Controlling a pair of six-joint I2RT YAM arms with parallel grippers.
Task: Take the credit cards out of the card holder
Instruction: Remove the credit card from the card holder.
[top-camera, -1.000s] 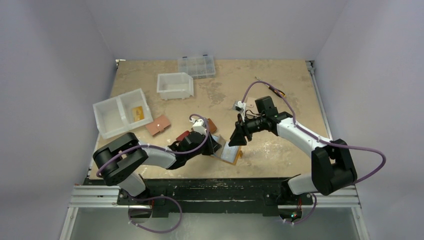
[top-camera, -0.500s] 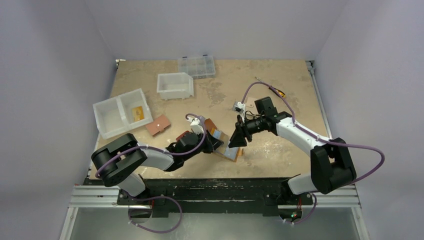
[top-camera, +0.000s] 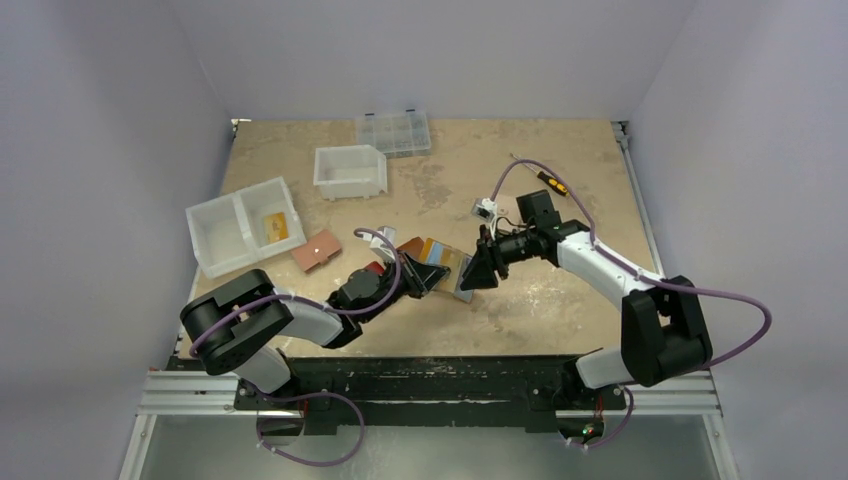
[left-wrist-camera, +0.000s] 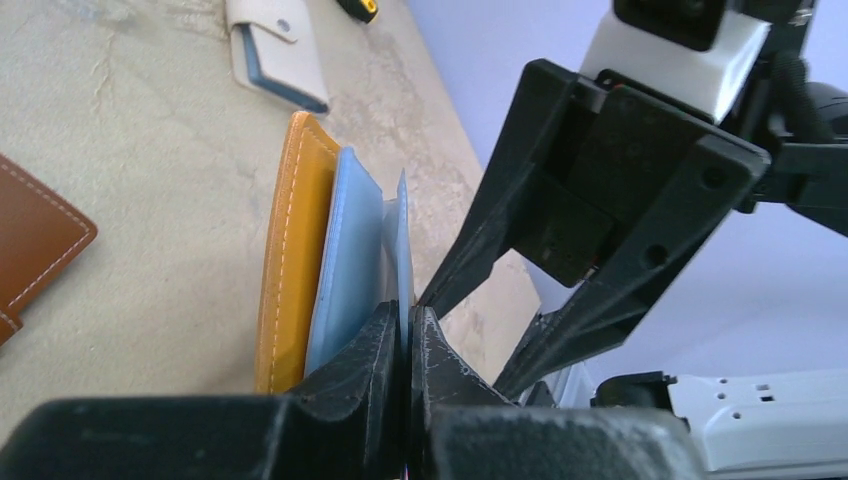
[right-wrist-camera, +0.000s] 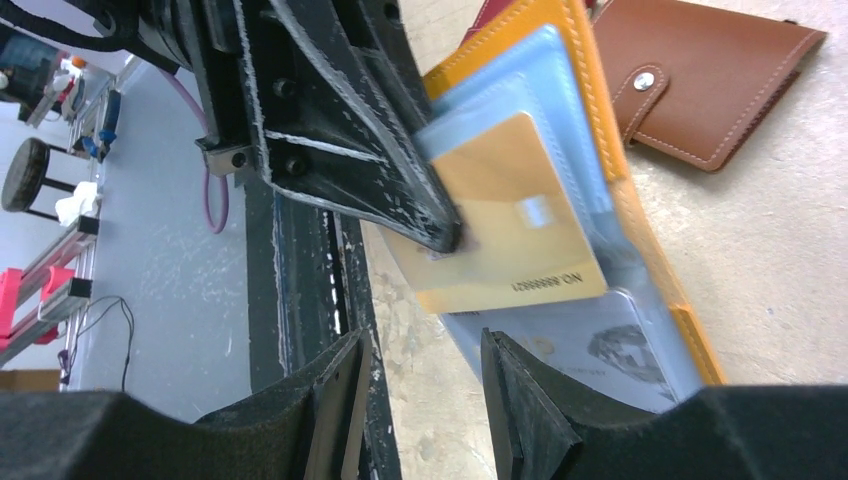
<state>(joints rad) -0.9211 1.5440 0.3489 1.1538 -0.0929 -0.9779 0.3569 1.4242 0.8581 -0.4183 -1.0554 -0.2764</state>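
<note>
The mustard-yellow card holder (top-camera: 432, 248) is held open in the air above the table's front, between my two grippers. Its clear bluish sleeves (left-wrist-camera: 345, 270) fan out from the yellow cover (left-wrist-camera: 290, 230). My left gripper (left-wrist-camera: 408, 325) is shut on the corner of a gold credit card (right-wrist-camera: 510, 240), which sticks partly out of a sleeve. In the left wrist view that card shows only as a thin edge (left-wrist-camera: 402, 235). My right gripper (right-wrist-camera: 425, 370) is open at the holder. Another printed card (right-wrist-camera: 600, 345) sits in a lower sleeve.
A brown snap wallet (right-wrist-camera: 700, 80) lies just behind the holder and a dark red one (top-camera: 372, 270) to its left. A two-part white bin (top-camera: 243, 225) holding a yellow card, a white bin (top-camera: 350, 170), a clear organiser (top-camera: 393, 131) and a screwdriver (top-camera: 550, 182) lie farther off.
My left gripper has closed on the gold card. The holder and my left gripper have shifted away from the front edge, toward the table's middle.
</note>
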